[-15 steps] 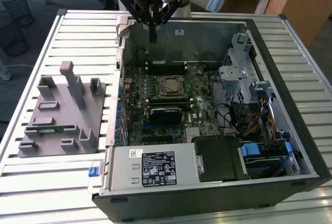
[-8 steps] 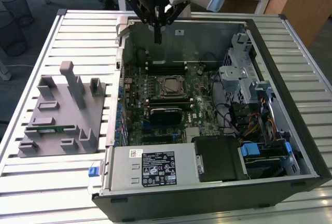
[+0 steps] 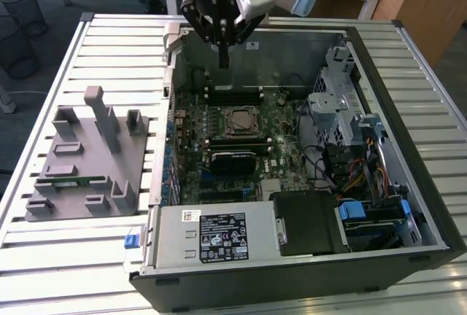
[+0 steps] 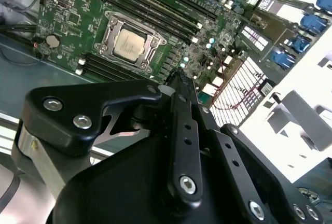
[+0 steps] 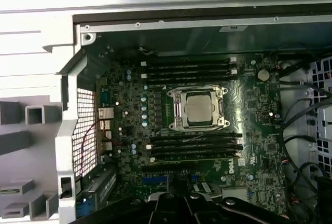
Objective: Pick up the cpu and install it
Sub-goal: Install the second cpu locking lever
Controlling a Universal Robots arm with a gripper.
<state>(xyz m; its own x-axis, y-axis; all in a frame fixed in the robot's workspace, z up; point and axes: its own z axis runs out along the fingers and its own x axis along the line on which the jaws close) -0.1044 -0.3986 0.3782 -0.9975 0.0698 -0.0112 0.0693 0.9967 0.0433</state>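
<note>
Sitting in motherboard point(image 5: 249, 105) socket: cpu point(image 5: 198, 108); gripper point(image 3: 223, 56) above, jaws together.

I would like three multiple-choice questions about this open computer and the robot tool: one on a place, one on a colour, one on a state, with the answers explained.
1. Where does the small square silver-topped cpu lie?
A. in the motherboard socket
B. on the grey holder
C. in the tool

2. What colour is the flat motherboard?
A. red
B. green
C. white

3. What does the black tool hold?
A. the cpu
B. a memory stick
C. nothing

Answers: 1 A, the cpu sits inside the metal socket frame in both wrist views. 2 B, the board shows green in the exterior view. 3 C, the tool hangs above the case's far edge, fingers together with nothing between them.
</note>
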